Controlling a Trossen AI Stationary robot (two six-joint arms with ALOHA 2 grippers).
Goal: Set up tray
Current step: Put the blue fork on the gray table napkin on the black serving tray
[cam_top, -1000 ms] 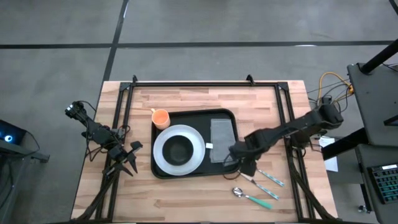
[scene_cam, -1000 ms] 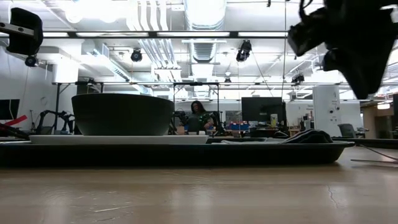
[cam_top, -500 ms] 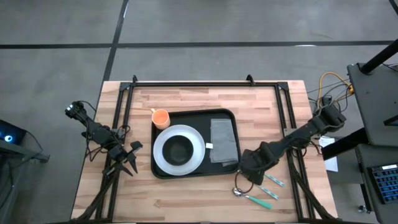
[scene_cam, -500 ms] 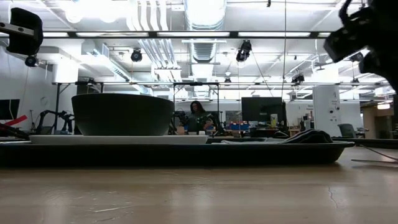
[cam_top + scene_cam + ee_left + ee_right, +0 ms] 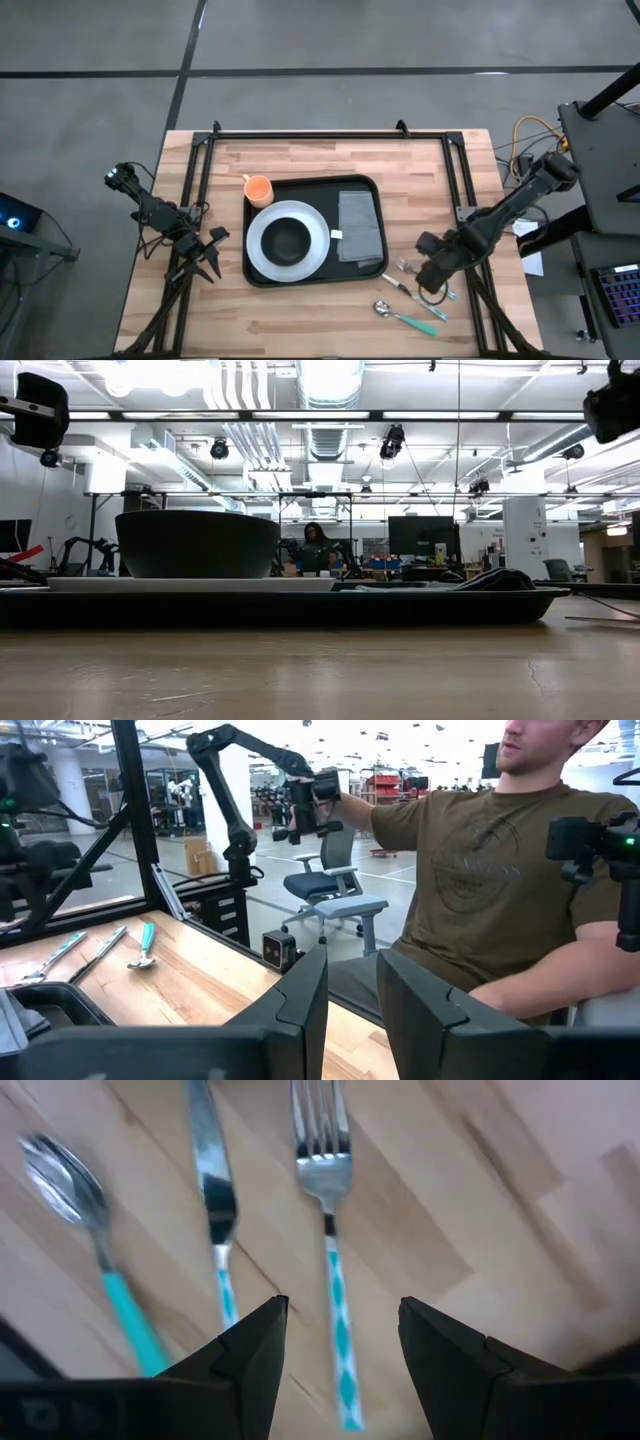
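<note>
The black tray point(image 5: 372, 190) lies mid-table, and its rim shows edge-on in the low view point(image 5: 300, 607). On it rest a white plate point(image 5: 262, 258) carrying a dark bowl point(image 5: 287, 240) and a folded grey napkin point(image 5: 360, 226). An orange cup point(image 5: 258, 189) stands at its far left corner. Right of the tray, a fork point(image 5: 405, 267), a knife point(image 5: 394, 283) and a teal-handled spoon point(image 5: 384, 308) lie on the wood. My right gripper point(image 5: 430, 280) hovers open above them, with the fork handle point(image 5: 340, 1330) showing between its fingers. My left gripper point(image 5: 207, 262) waits open at the table's left edge.
Black frame rails point(image 5: 200, 170) run along the table's left, far and right sides. A seated person in a brown shirt point(image 5: 480, 870) shows beyond the table in the left wrist view. Bare wood point(image 5: 300, 315) lies between the tray and the near edge.
My right gripper has moved from the tray's near right corner toward the table's right edge and now stands over the cutlery. In the low view it has slid out to the picture's upper right. Tray, plate, napkin and cutlery have stayed put.
</note>
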